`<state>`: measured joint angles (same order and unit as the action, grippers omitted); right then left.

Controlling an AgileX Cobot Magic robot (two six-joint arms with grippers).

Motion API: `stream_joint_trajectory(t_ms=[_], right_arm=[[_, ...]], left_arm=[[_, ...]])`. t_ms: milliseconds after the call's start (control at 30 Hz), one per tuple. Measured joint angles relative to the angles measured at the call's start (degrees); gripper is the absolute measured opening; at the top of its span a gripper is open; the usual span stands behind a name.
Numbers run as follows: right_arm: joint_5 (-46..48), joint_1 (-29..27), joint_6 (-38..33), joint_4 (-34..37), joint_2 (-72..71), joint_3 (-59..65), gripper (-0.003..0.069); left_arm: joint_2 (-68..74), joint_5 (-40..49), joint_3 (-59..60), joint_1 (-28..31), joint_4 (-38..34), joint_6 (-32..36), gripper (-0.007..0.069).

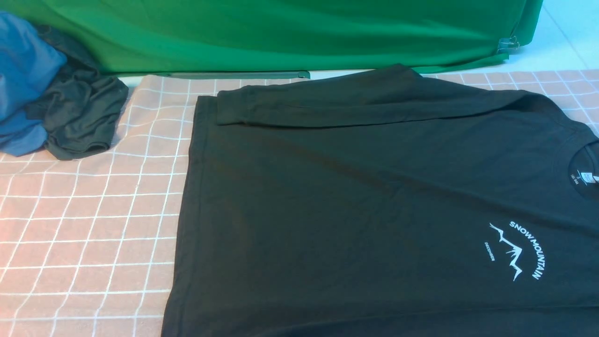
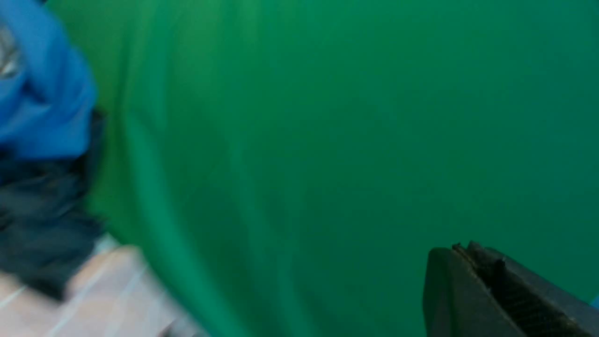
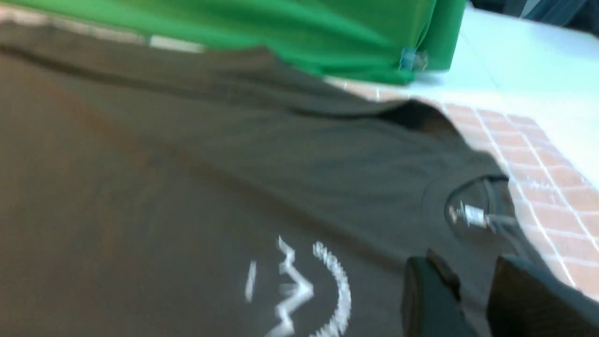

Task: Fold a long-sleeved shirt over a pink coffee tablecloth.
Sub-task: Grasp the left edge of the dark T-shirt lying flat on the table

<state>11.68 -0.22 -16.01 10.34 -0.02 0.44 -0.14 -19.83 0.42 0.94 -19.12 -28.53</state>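
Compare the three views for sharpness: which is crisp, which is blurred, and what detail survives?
Front view: crisp; the long-sleeved shirt shows a readable print, the pink coffee tablecloth clean grid lines. Left wrist view: the green cloth is a smear; only the left gripper looks sharp. Right wrist view: motion blur streaks the shirt's print.

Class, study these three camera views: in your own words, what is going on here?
A two-armed robot is folding a black long-sleeved shirt spread on the pink tablecloth. The far sleeve is already folded across the body. Neither gripper holds anything: the right gripper is open above the shirt near its collar; the left gripper is shut, facing the green cloth. A blue garment and a dark grey garment lie bunched at the far left.
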Motion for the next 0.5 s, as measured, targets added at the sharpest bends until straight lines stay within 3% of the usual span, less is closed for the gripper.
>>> stream_joint_trajectory(t_ms=[100, 200, 267, 300, 367, 433, 500], right_arm=[[-6.7, 0.0, 5.8, 5.6, 0.0, 0.0, 0.0239], [-13.4, 0.0, 15.6, 8.9, 0.0, 0.0, 0.0239], [-16.5, 0.0, 22.5, 9.7, 0.0, 0.0, 0.0239], [-16.7, 0.0, 23.1, 9.7, 0.0, 0.0, 0.0239], [-17.9, 0.0, 26.5, 10.1, 0.0, 0.0, 0.0239], [-18.3, 0.0, 27.9, 10.3, 0.0, 0.0, 0.0239], [-18.7, 0.0, 28.6, 10.3, 0.0, 0.0, 0.0239]], left_arm=[[0.2, -12.2, -0.1, 0.0, 0.9, -8.7, 0.0014], [2.5, -11.1, -4.3, 0.0, 3.1, -14.6, 0.0014], [6.0, -2.7, -11.9, 0.0, 8.9, -18.5, 0.0014], [6.0, -2.7, -11.9, 0.0, 8.9, -18.5, 0.0014], [11.9, 11.9, -22.2, 0.0, 17.3, -21.9, 0.0014], [19.0, 26.5, -31.5, -0.1, 20.5, -20.0, 0.0014], [25.4, 38.2, -37.4, -0.1, 19.8, -13.4, 0.0014]])
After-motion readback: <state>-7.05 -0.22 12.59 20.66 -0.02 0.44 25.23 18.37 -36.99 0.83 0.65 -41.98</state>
